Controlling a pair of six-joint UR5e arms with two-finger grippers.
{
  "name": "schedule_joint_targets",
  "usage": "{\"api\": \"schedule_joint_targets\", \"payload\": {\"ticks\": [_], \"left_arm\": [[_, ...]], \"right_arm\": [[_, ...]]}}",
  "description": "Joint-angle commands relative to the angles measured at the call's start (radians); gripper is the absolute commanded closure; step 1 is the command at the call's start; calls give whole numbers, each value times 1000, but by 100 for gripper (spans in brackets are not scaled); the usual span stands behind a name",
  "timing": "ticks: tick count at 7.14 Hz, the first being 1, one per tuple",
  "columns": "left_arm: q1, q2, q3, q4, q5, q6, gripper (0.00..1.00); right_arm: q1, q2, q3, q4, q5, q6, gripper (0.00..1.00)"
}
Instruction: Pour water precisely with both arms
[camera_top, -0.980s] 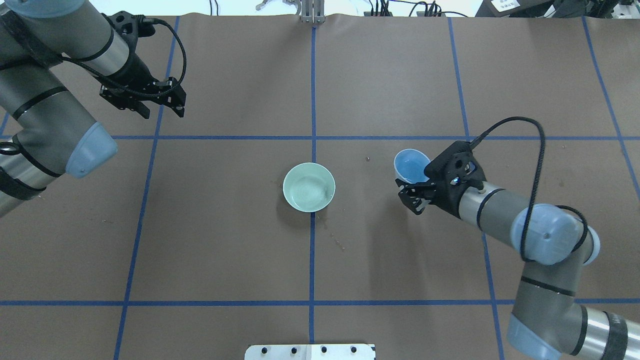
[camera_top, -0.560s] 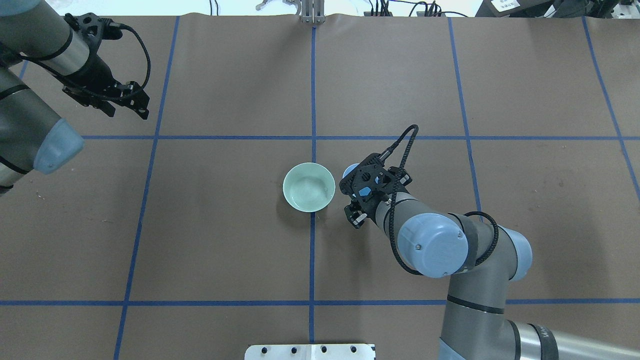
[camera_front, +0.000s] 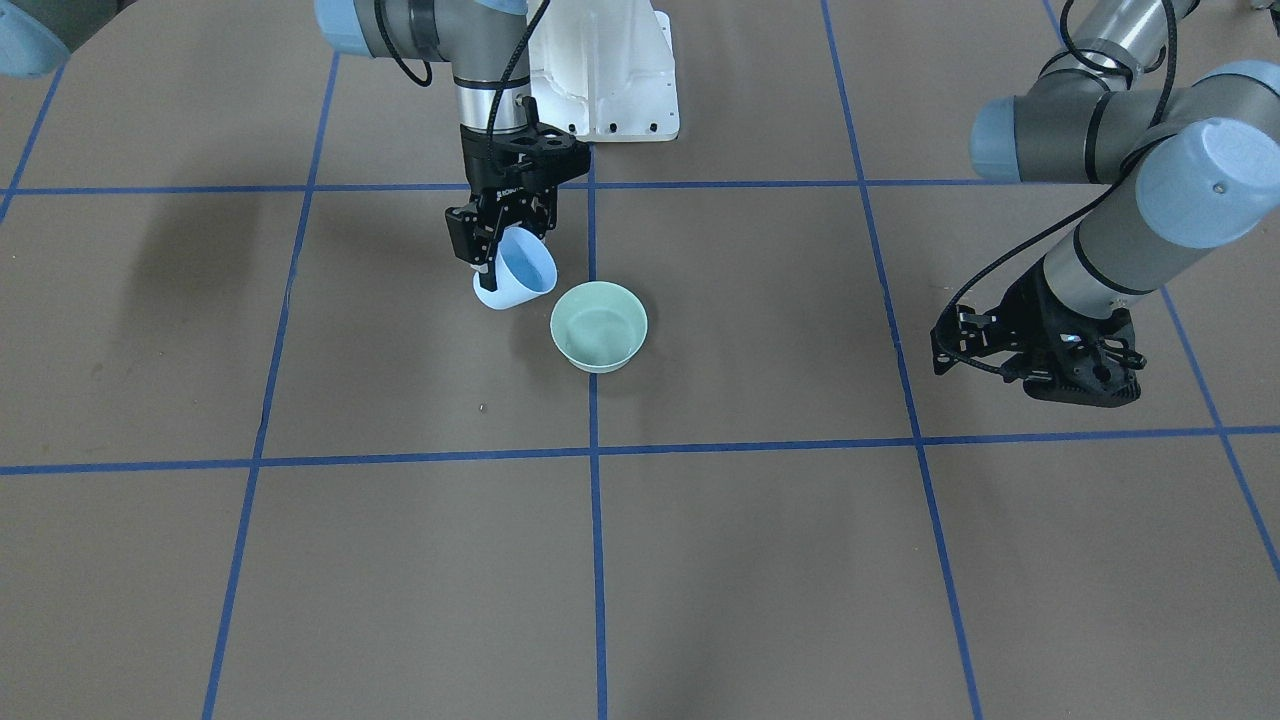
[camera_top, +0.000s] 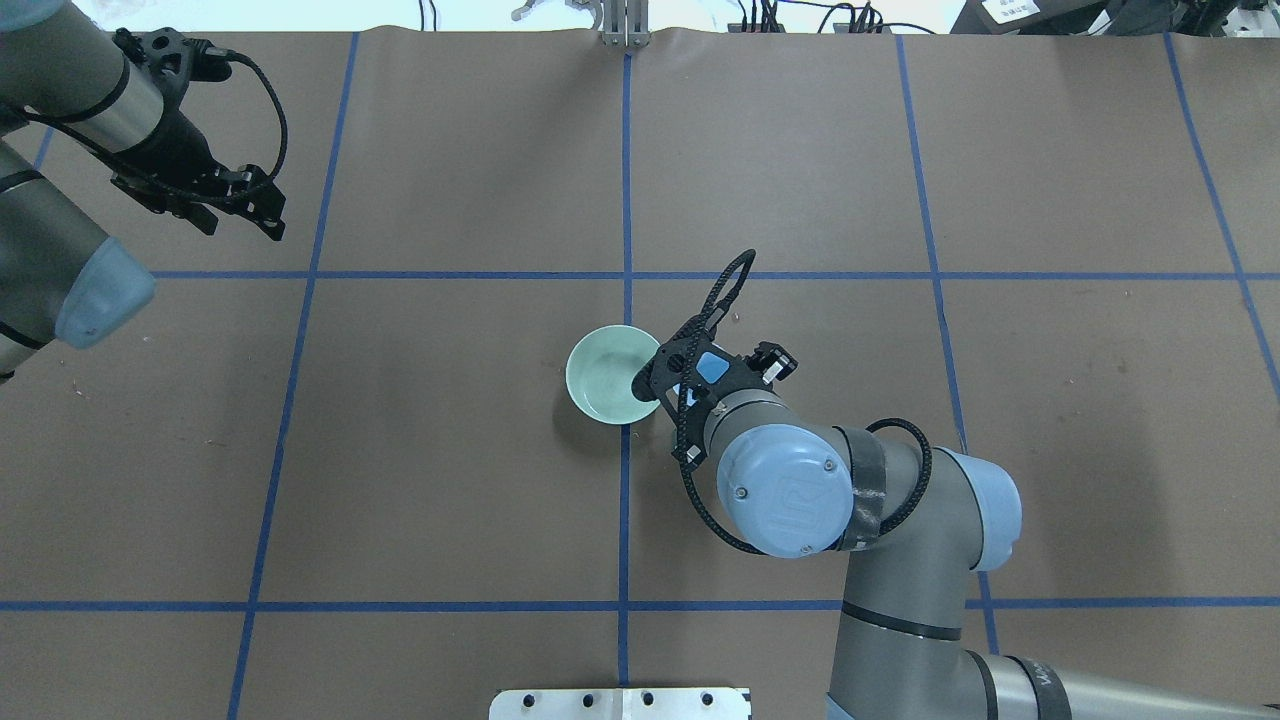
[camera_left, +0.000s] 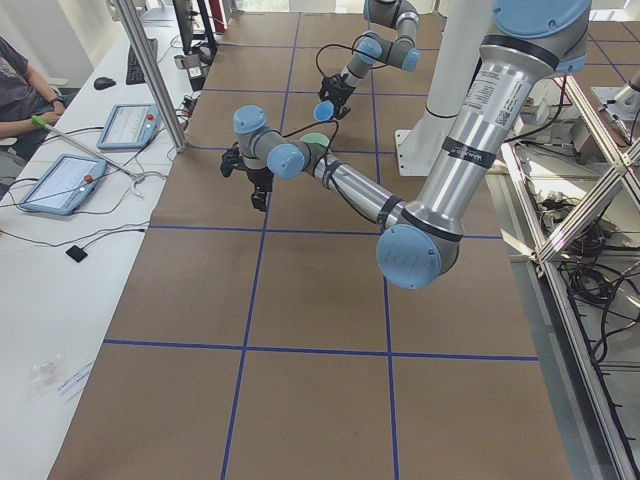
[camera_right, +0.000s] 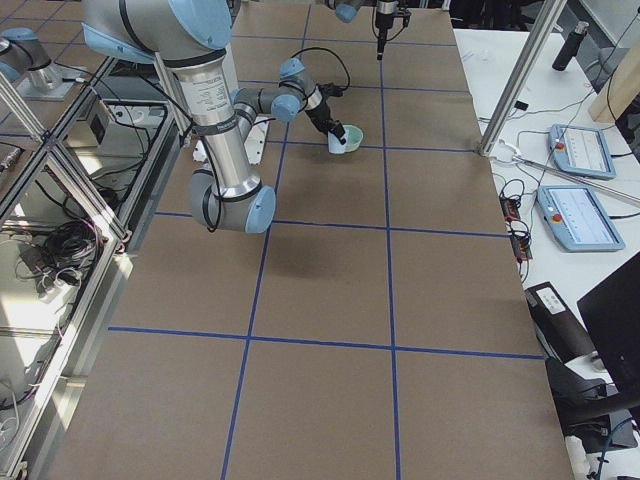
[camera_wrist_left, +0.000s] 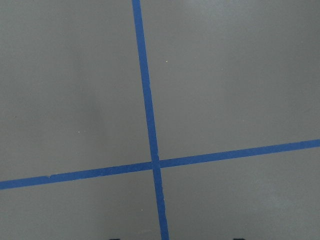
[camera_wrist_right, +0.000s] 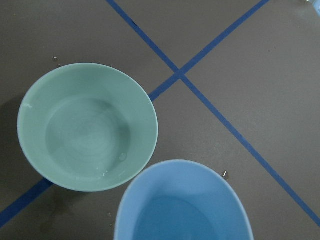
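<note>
A brown table (camera_top: 430, 460) crossed by blue tape lines (camera_top: 626, 170) carries a green bowl (camera_top: 598, 380) on its middle line and a white base (camera_front: 625, 80) at the robot's edge.

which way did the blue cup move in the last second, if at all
Yes, blue cup went left in overhead view, up beside the green bowl.

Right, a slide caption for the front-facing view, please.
Right claw holds tilted blue cup beside green bowl; left claw hangs aside.
</note>
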Motion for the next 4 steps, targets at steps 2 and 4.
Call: {"api": "schedule_joint_targets", "payload": {"ticks": [2,4], "left_arm": [[-1,10,-2,-1,0,0,19],[-1,12,-2,-1,0,0,19]], "right_arm": [[-1,55,-57,-61,0,-42,92],[-1,109,-61,-188,-1,-56,92]]}}
